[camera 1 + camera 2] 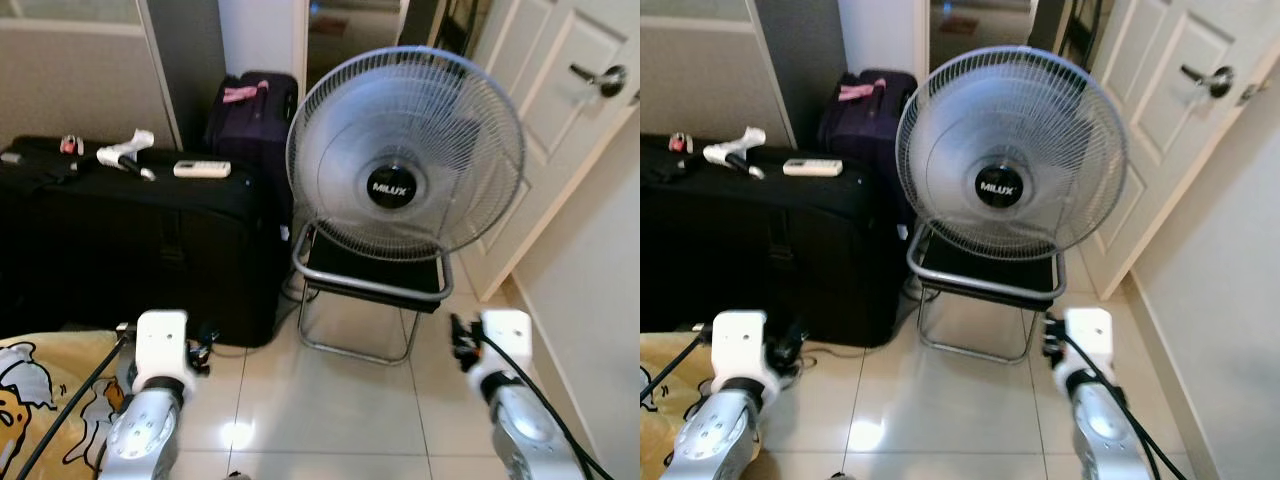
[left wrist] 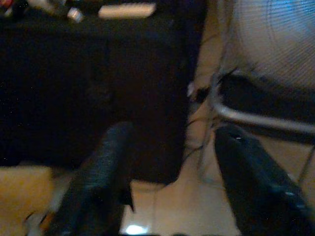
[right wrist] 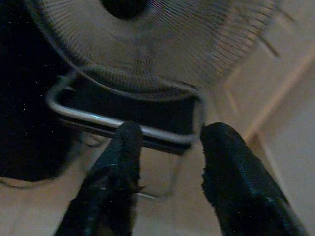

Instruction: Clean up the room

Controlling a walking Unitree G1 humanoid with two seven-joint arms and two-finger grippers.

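Observation:
A large black suitcase point(image 1: 130, 240) lies flat at the left. On its top rest a white remote control point(image 1: 202, 169), a white crumpled item with a black handle point(image 1: 125, 155) and a small red thing point(image 1: 69, 144). My left gripper point(image 2: 172, 147) is open, low and pointed at the suitcase's side. My right gripper point(image 3: 170, 140) is open too, facing the chrome frame point(image 3: 118, 123) under a white Milux fan point(image 1: 405, 155). Both silver arms rise from the picture's lower edge point(image 1: 150, 400), point(image 1: 510, 390).
The fan stands on a black-seated chrome stool point(image 1: 370, 285). A dark purple suitcase point(image 1: 250, 115) with a pink tag stands behind. A white door point(image 1: 560, 110) with a metal handle is at the right. Yellow cartoon-print bedding point(image 1: 40, 400) lies at the lower left. Glossy floor tiles point(image 1: 330, 410) lie ahead.

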